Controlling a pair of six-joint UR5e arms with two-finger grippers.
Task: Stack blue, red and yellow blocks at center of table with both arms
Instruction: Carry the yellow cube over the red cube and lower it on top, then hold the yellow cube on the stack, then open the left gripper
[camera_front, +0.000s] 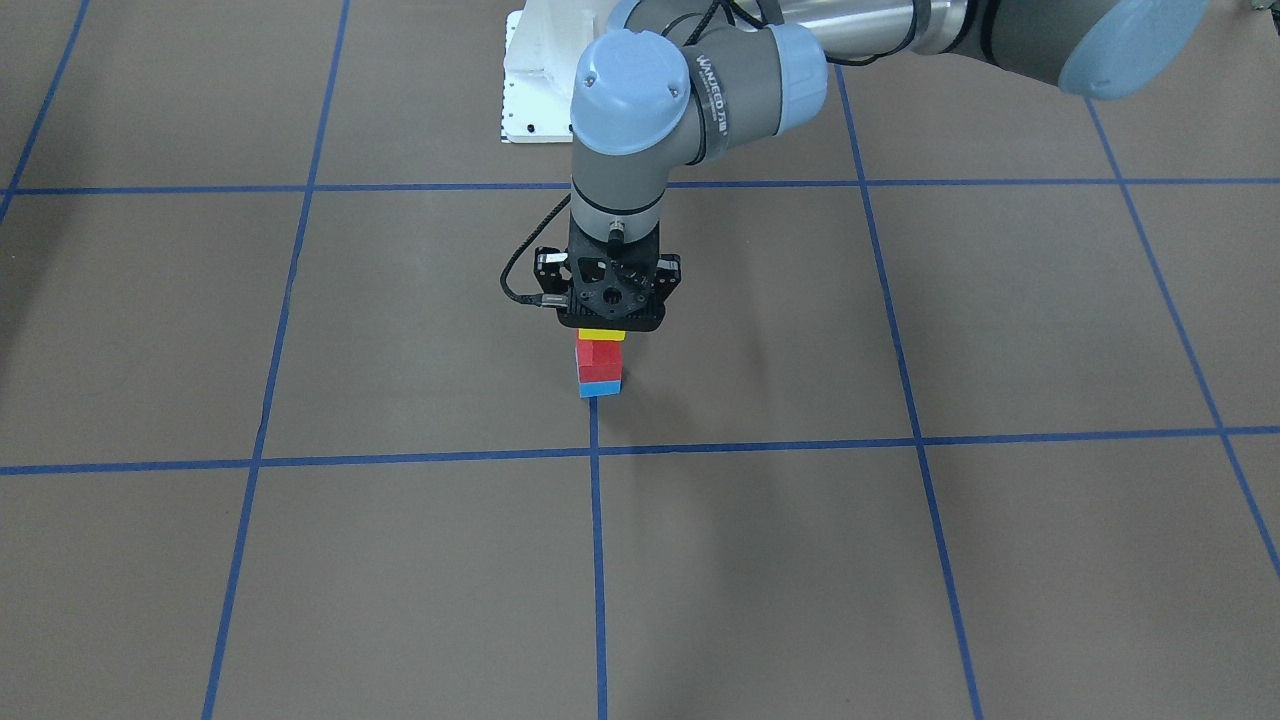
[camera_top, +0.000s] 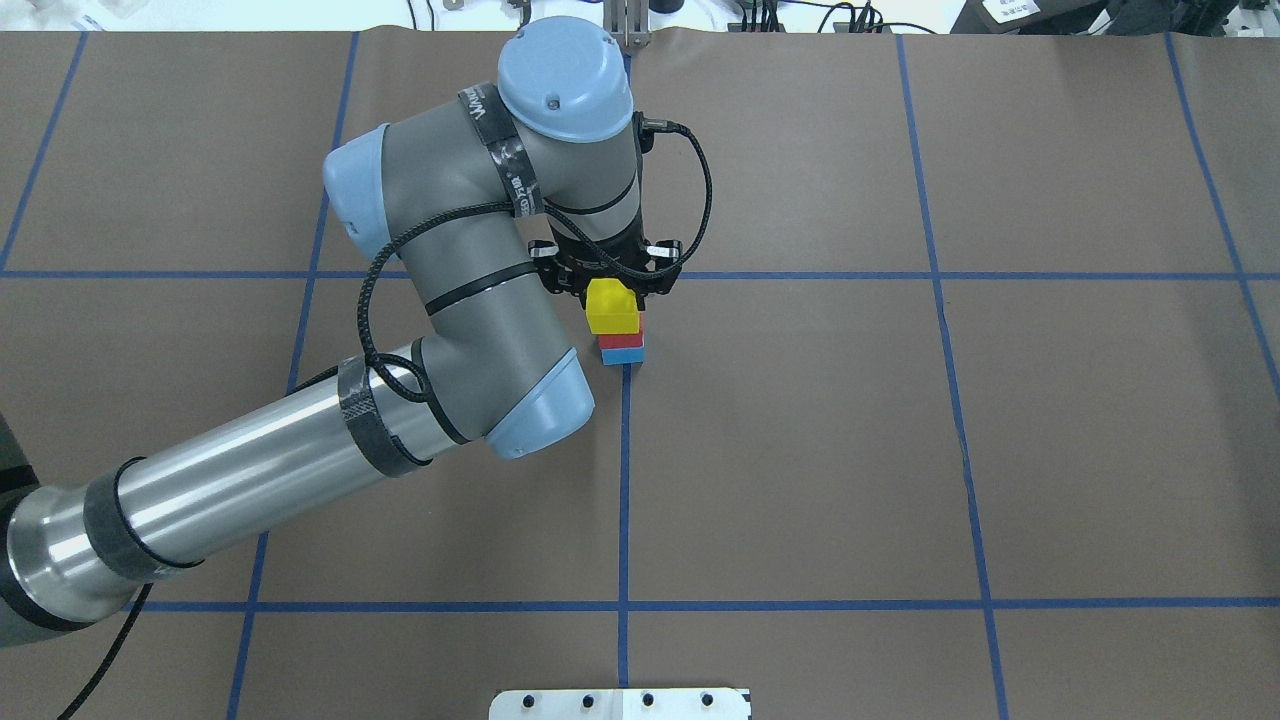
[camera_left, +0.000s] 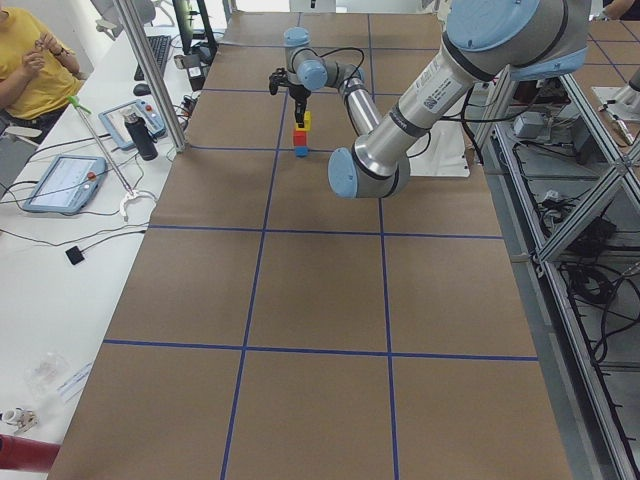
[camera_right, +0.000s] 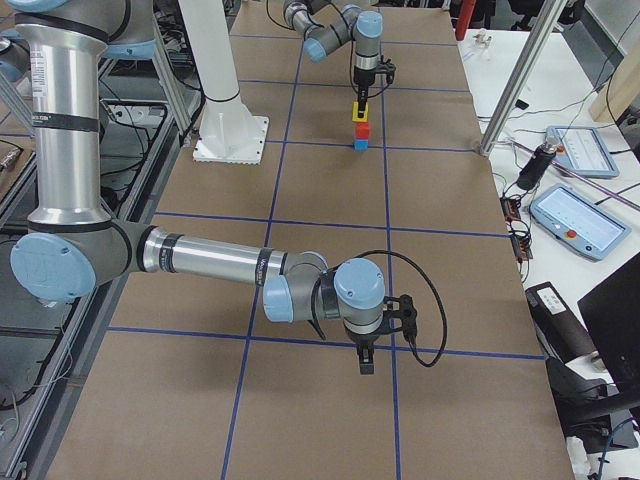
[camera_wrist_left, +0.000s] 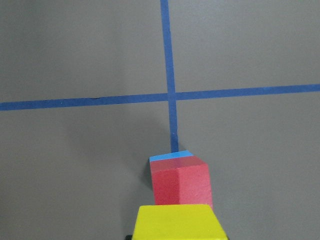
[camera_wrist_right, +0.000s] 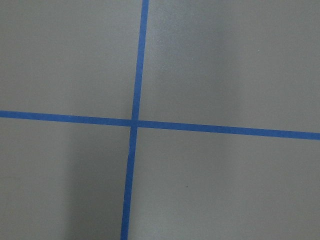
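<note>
Yellow block (camera_wrist_left: 175, 222) in left hand (camera_top: 612, 296) over red-on-blue stack (camera_front: 598, 368); right hand (camera_right: 366, 365), state unclear

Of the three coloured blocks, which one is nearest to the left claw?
The yellow block, directly under the left claw. The red block is below it, and the blue block is lowest, on the table.

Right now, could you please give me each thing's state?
Blue block: on the table, bottom of the stack.
Red block: stacked on the blue block.
Yellow block: in the left gripper, over the red block.
Left gripper: shut on the yellow block.
Right gripper: open or shut, cannot tell.
</note>
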